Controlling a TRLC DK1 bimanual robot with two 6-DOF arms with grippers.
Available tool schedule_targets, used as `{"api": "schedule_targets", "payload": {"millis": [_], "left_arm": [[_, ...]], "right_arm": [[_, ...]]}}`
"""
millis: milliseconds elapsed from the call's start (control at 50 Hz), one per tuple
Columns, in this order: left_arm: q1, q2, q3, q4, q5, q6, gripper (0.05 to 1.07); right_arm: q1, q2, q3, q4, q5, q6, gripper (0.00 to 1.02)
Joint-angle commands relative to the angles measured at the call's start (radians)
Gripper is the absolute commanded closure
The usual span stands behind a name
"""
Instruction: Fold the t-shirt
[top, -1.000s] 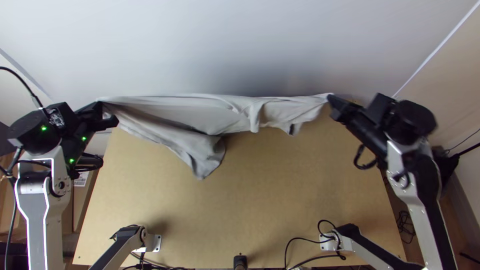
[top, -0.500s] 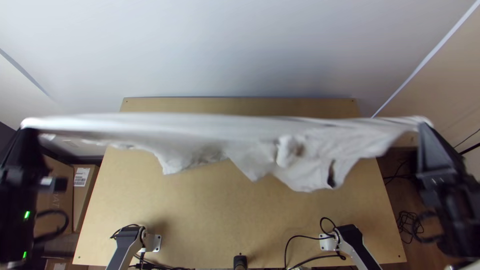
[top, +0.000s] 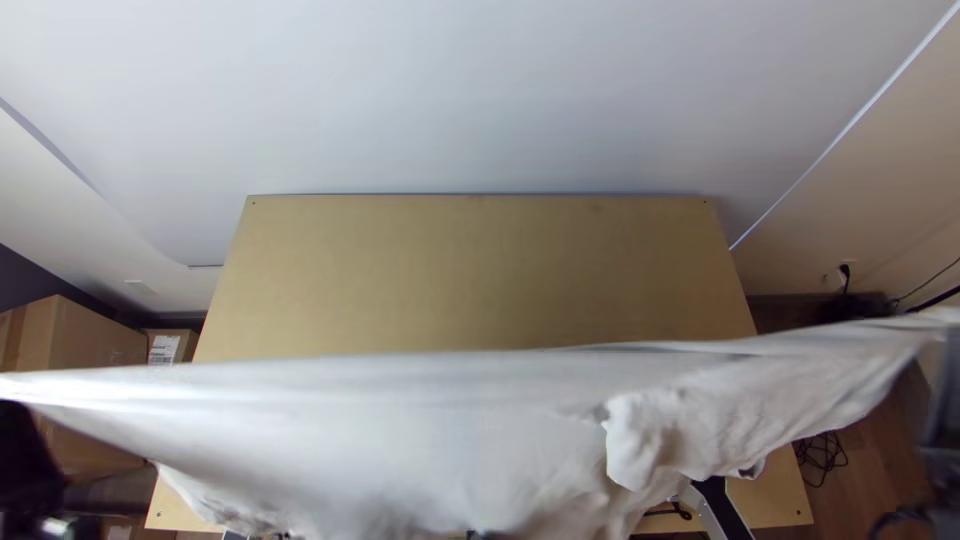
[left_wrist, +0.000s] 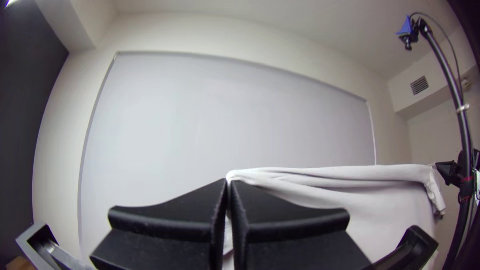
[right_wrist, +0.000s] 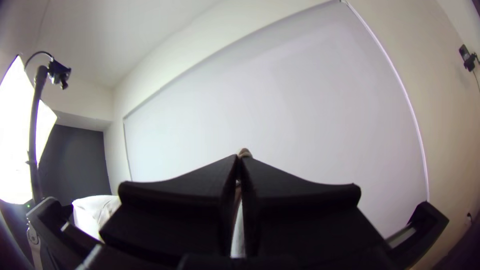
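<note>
In the top view the pale grey t-shirt (top: 400, 430) hangs stretched between the arms, high over the near part of the table, its top edge taut and its lower part loose and crumpled. My left gripper (top: 25, 450) is at the lower left edge, my right gripper (top: 940, 390) at the right edge. In the left wrist view my left gripper (left_wrist: 229, 187) is shut on one end of the t-shirt (left_wrist: 320, 185); the right gripper holds the far end. In the right wrist view my right gripper (right_wrist: 241, 162) is shut on a corner of the t-shirt (right_wrist: 244, 152).
The wooden table's far half (top: 480, 270) lies bare in front of a white wall (top: 480, 100). Cardboard boxes (top: 90, 345) stand left of the table. A camera pole (left_wrist: 460, 110) rises beside the arms in the left wrist view.
Both arms have drawn back from the table's far side toward the near edge and spread apart. The t-shirt came with them, now taut along its top and larger in the top view.
</note>
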Motion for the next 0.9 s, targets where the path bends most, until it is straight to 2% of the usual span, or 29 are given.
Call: {"api": "schedule_targets", "payload": {"millis": [0,120,300,460,540,740,880], "left_arm": [[-0.009,-0.036,-0.164,-0.016,-0.03,-0.026,1.05],[-0.044,-0.076,-0.393,-0.008,-0.03,-0.026,1.05],[-0.063,-0.088,-0.679,0.09,-0.003,-0.023,1.05],[-0.061,-0.031,-0.9,0.251,0.019,-0.008,1.05],[-0.061,0.054,-0.968,0.345,0.019,-0.008,1.05],[-0.069,0.39,-1.031,0.622,0.019,-0.006,1.05],[-0.069,0.693,-0.969,0.771,0.02,0.003,1.05]], "right_arm": [[-0.006,-0.024,-0.169,0.002,0.038,0.028,1.0],[0.029,-0.04,-0.385,0.05,0.03,0.055,1.0],[0.09,-0.029,-0.684,0.155,0.03,0.063,1.0],[0.084,0.086,-0.931,0.329,0.018,0.095,1.0],[0.075,0.198,-1.019,0.467,0.006,0.103,1.0],[0.07,0.597,-1.013,0.732,-0.013,0.109,1.0],[0.047,0.846,-0.901,0.818,-0.013,0.108,1.0]]}}
